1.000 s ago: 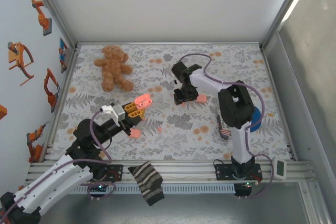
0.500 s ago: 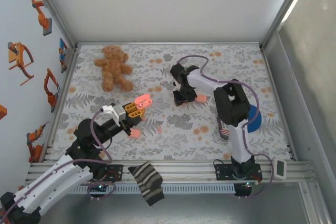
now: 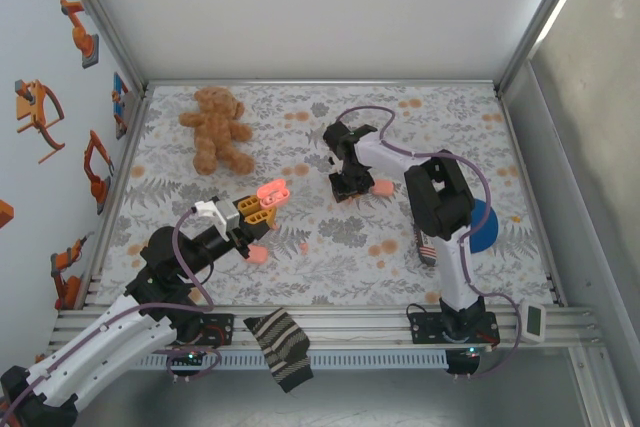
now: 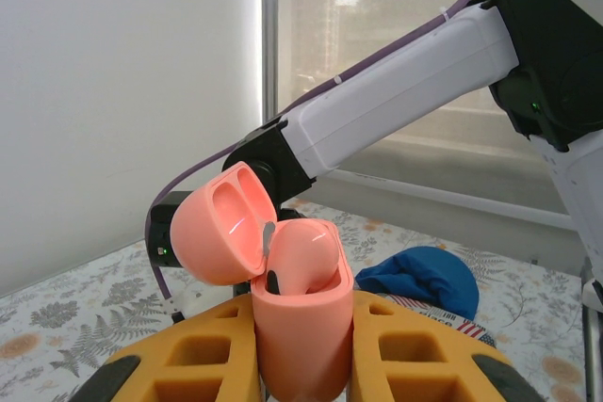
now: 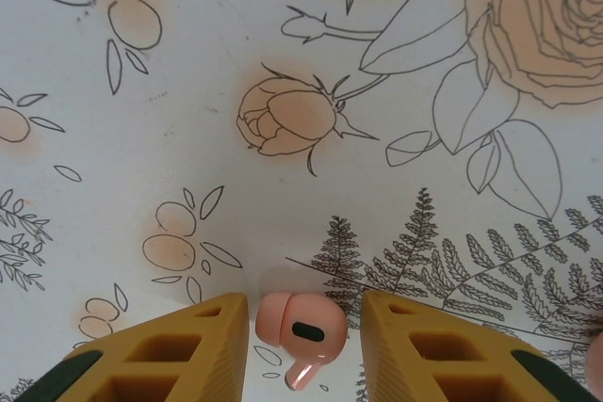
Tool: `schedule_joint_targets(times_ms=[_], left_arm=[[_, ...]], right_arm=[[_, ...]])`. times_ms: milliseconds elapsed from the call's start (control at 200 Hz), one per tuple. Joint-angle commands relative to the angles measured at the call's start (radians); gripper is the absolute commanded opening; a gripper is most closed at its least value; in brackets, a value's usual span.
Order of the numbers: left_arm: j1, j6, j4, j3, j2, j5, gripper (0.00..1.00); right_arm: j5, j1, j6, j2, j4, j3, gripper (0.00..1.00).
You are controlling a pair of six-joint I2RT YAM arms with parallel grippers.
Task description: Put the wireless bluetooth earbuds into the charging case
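In the top external view, a teddy bear is seen lying at the far left of the floral surface. To the right of the bear and nearer the arm bases, the charging case is held up with its lid open by the left jaws, which are clamped on its body. Further right of the bear, the right jaws are lowered to the surface, and a pink case lies just beside them. A blue cloth lies well to the right of the bear.

In the left wrist view, the charging case is gripped upright between the yellow fingers, which press against both its sides. Its lid is tipped back, and a seated earbud is seen in the body.

In the right wrist view, a loose earbud is seen lying on the surface between the yellow fingers. The right jaws are partly open. A narrow gap is left on each side of the bud, so nothing is held.
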Motion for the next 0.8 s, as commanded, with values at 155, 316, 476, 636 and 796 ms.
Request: schedule_joint_targets(times_ms=[155,316,476,636,796], left_arm=[[-0.003,0.018,0.007,-0.011,-0.019,-0.011,0.00],[-0.003,0.018,0.006,-0.011,-0.018,-0.010,0.00],[-0.004,0.018,0.005,-0.011,-0.018,-0.011,0.00],[-0.003,0.018,0.003,-0.012,-0.018,-0.011,0.00],[-0.003,0.013,0.008,-0.015,-0.014,-0.013,0.00]], right_arm=[[0.003,0.008,-0.008,0.026,-0.009,0.023,0.34],[0.006,0.010,-0.008,0.023,-0.003,0.021,0.32],[0.017,0.015,-0.012,0.015,0.000,0.019,0.29],[0.035,0.021,-0.021,-0.001,0.003,0.012,0.28],[0.063,0.027,-0.023,-0.042,0.026,-0.018,0.25]])
